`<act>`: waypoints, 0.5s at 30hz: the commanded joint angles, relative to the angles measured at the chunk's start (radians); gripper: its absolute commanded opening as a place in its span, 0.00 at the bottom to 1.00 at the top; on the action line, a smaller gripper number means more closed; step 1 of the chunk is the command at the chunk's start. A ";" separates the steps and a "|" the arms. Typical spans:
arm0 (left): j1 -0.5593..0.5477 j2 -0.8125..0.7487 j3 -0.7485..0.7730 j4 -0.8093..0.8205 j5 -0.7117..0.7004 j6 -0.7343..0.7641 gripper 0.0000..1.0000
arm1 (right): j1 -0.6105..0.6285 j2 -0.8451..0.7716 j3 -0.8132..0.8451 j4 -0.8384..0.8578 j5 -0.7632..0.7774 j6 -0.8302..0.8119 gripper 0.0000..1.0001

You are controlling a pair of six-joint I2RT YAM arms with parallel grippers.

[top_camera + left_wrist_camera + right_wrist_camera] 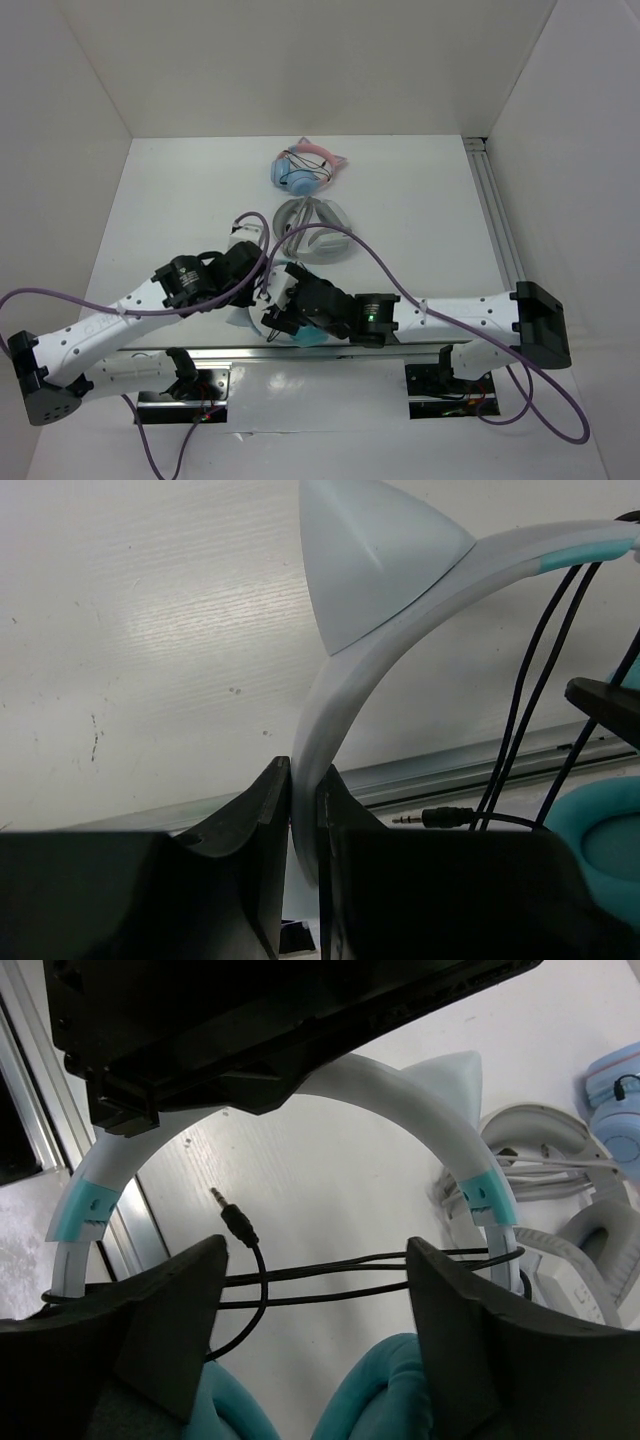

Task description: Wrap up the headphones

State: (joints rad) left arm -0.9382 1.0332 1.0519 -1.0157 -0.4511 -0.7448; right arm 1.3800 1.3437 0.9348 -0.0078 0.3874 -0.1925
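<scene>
The headphones (pixel 303 336): cable partly wound, plug end loose.

The left gripper (pixel 303 780) is clenched on the pale headband (pixel 335 700), holding it upright at the near edge of the surface (pixel 330 1160). The right gripper (pixel 315 1260) stands released, jaws wide, with cable (pixel 340 1264) strands passing between them untouched. Those strands run across from one side of the band to the other above the teal ear cups (pixel 380 1390); probably two or three turns, hard to count. The plug (pixel 232 1217) and a slack tail hang free, so more winding and tucking remain. The grey-and-white pair (pixel 315 235) lies farther back.
</scene>
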 commanded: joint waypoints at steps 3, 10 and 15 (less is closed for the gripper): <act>-0.001 0.041 -0.012 0.003 0.017 -0.039 0.00 | 0.007 -0.100 0.024 0.195 -0.018 0.019 0.87; 0.030 0.061 -0.021 0.032 0.051 -0.005 0.00 | 0.007 -0.140 0.024 0.215 -0.007 0.039 1.00; 0.039 0.080 -0.039 0.066 0.092 0.018 0.00 | 0.007 -0.149 0.033 0.215 0.005 0.039 1.00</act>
State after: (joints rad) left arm -0.8997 1.1057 1.0218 -0.9699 -0.4068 -0.7326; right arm 1.3785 1.2278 0.9195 0.0784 0.3817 -0.1604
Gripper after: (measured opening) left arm 0.245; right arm 0.999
